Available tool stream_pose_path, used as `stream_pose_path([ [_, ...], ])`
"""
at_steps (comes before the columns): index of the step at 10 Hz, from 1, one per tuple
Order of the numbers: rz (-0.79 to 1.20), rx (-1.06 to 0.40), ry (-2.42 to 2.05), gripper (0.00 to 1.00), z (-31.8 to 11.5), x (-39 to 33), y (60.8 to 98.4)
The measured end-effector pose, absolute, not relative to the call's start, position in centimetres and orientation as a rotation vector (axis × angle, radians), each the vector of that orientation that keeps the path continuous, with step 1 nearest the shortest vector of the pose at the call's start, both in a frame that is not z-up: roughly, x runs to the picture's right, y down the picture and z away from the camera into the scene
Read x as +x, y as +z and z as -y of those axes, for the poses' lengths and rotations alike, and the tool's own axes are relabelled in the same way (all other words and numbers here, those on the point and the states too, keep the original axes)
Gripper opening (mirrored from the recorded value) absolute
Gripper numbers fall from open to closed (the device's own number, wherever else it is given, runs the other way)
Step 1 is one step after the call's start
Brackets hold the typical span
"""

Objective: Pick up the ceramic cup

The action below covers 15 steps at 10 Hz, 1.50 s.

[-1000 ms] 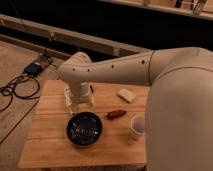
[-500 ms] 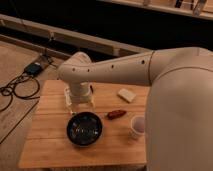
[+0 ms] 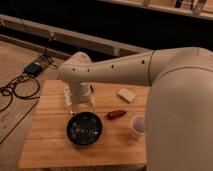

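Note:
The ceramic cup (image 3: 137, 126) is small, white and handleless. It stands upright on the wooden table (image 3: 52, 145) near its right edge, partly next to my white arm. My gripper (image 3: 79, 103) hangs over the table's back left part, just behind the black bowl (image 3: 84, 128) and well to the left of the cup. It holds nothing that I can see.
A reddish-brown elongated object (image 3: 116, 114) lies between the bowl and the cup. A pale rectangular block (image 3: 126, 95) lies at the back of the table. Cables and a blue device (image 3: 33, 68) lie on the floor at left. My large arm covers the right side.

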<state>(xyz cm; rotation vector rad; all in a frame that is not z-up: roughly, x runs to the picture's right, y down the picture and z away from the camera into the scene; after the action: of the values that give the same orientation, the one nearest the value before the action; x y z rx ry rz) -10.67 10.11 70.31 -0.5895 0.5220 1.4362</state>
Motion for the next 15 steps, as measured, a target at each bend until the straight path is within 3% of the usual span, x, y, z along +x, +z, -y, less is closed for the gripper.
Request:
stream_pose_path([
  [15, -0.526, -0.552, 1.468, 0.65, -9.3, -8.0, 70.1],
])
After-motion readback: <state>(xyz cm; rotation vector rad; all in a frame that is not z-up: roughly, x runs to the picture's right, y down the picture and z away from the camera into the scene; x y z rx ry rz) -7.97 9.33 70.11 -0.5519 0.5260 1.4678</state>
